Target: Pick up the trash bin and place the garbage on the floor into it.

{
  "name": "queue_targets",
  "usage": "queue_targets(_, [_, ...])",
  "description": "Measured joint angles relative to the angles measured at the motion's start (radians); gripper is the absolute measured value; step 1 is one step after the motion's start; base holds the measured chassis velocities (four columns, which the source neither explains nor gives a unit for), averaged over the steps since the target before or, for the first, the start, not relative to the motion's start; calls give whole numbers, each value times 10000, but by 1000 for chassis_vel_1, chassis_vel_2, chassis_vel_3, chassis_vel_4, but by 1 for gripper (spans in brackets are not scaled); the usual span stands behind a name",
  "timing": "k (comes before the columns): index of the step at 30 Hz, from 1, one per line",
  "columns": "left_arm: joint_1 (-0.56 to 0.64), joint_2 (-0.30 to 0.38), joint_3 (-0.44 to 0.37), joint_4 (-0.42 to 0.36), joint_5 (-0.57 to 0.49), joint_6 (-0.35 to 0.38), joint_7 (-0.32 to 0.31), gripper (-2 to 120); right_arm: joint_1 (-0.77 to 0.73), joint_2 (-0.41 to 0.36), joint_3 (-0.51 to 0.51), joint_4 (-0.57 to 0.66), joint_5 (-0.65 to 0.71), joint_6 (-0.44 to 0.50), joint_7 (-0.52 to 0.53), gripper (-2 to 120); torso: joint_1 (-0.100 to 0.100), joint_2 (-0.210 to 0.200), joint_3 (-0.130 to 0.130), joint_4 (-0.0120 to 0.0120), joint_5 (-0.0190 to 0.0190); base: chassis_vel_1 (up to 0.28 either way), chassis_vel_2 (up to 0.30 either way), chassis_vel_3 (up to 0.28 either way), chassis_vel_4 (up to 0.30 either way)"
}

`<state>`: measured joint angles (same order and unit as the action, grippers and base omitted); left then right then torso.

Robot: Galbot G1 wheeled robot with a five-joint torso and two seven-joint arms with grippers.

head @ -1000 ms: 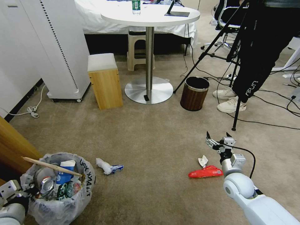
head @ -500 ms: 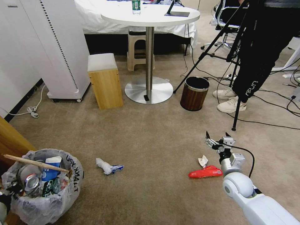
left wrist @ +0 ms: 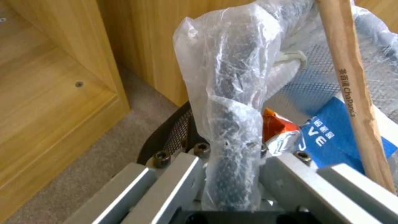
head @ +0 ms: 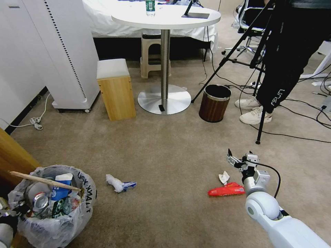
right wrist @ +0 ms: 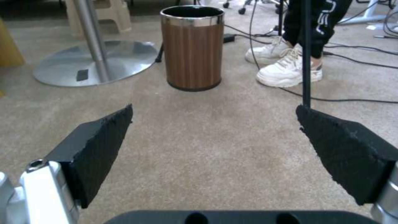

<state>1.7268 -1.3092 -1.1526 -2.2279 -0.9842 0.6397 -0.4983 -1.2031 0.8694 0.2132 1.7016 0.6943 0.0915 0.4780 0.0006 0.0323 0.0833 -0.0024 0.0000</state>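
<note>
Head view: the trash bin [head: 57,206] sits at the near left of the floor [head: 165,144], beside a wooden cabinet [head: 15,156]. It is lined with a crinkly bag and nearly full: a wooden stick [head: 44,179] lies across its mouth above a paper cup [head: 62,187] and a crushed can [head: 40,201]. The left tool [head: 10,212] is at its near rim. Left on the carpet are a crumpled tissue [head: 115,182] mid-floor and, further right, a small tissue [head: 223,177] touching a red snack bag [head: 226,189]. The right tool [head: 238,159] hovers just past these two, fingers spread. A brown wood-grain bin [head: 213,102] stands well apart by the round table's foot [head: 164,99].

Left wrist view: the left tool's fingers [left wrist: 170,183] are clamped on the bin's rim [left wrist: 232,133], bag film pinched over it. The mesh wall looks light but springy, and the film slippery, so the rim is probably the only firm hold.

Right wrist view: the right tool's pads [right wrist: 99,146] stand wide apart and empty. The snack bag looks light, flat and slick; pinching across its middle seems safest.
</note>
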Motion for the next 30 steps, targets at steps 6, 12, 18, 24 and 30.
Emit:
queue_targets(6, [48,-110,229,-189,206,-25,21,1,-69,13,165,-34,30,141,-19,100,0,0,0,0,0,0,0,0,0])
queue_targets(12, [182,-105,210,-336,224,-42,37,1,-128,-46,297,134,328,65,-68,100,0,0,0,3,-2,0,0,0,0])
queue_targets(18, [289,-99,215,-552,224,-50,47,1,-354,-135,461,226,376,124,-302,100,0,0,0,-1,1,0,0,0,0])
queue_targets(24, [321,-179,255,-593,272,-77,55,1,-527,-135,570,299,196,166,-365,100,0,1,0,1,0,0,0,0,0])
queue_targets(30, [379,-179,245,-675,272,-93,59,1,-676,-130,695,353,41,252,-443,100,0,0,-1,1,0,0,0,0,0])
